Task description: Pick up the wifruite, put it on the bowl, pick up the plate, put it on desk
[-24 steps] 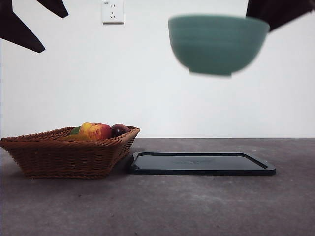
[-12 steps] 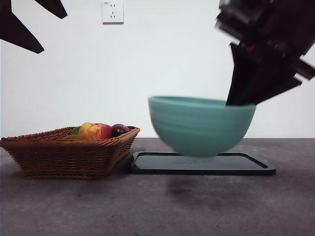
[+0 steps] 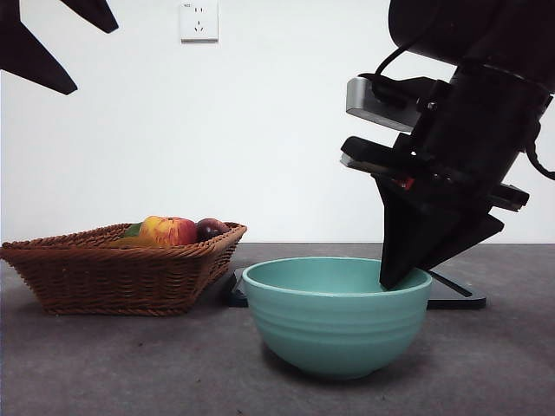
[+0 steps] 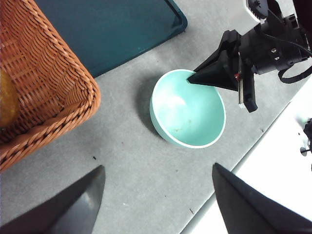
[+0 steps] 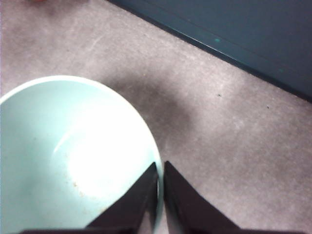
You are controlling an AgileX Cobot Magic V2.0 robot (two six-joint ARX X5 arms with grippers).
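- Two jaws of the right gripper (image 5: 160, 168) pinch the rim of the bowl (image 3: 336, 314), which sits on the desk (image 3: 130, 364) before the dark tray (image 4: 107, 29)
- Left gripper (image 4: 158, 175) hangs high, jaws spread, gripping nothing
- Wicker basket (image 3: 113, 273) holds an apple (image 3: 167, 230); no kiwifruit can be made out

The desk (image 3: 104, 364) is a flat, mottled grey-brown top, and 3 things lie directly on it. At the left stands a brown wicker basket (image 3: 113, 273), its base on the surface. To its right, further back, lies a flat dark teal tray (image 4: 112, 29) with a raised rim; its near left corner seems to sit just beside the basket, though the left wrist view hides that spot. Nearer than the tray, right of the basket and apart from it, the teal-green bowl (image 3: 336, 321) rests upright on bare desk.
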